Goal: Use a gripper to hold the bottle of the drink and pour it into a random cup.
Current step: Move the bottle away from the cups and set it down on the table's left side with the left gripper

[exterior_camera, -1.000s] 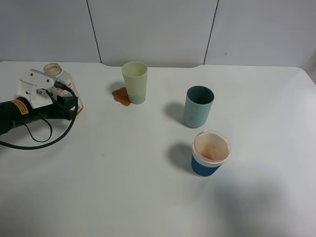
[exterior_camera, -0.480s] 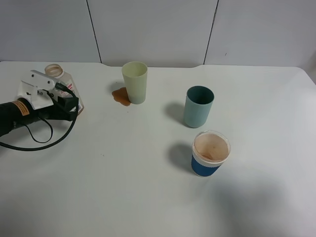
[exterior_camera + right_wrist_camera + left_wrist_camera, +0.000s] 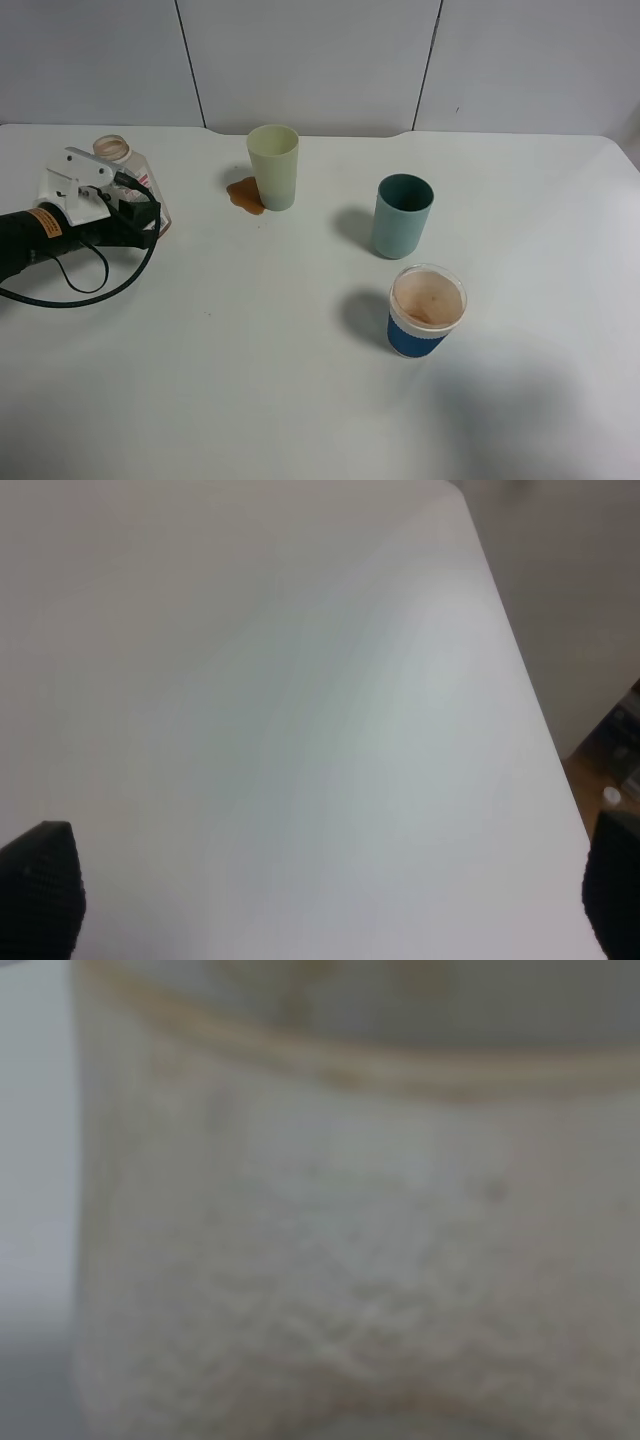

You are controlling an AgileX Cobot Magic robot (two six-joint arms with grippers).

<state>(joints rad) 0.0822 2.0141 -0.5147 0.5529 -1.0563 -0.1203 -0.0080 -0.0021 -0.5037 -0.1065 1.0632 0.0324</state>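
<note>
Exterior high view: the left end effector (image 3: 120,200) sits at the left edge of the frame, clamped around the bottle of the drink (image 3: 128,172), whose open neck shows just above the white claw. In the left wrist view the frame is filled by a blurred pale surface, presumably the bottle's label, so the grip looks close and firm. The bottle stands roughly upright, well to the left of the cup (image 3: 274,165) in the upper middle. A brown spill (image 3: 245,194) lies on the desk (image 3: 250,380) touching the cup's base. The grasp appears done; letting go of the bottle, set down on the desk, seems left to do. The right end effector (image 3: 320,900) has its dark tips spread wide apart over bare desk.
</note>
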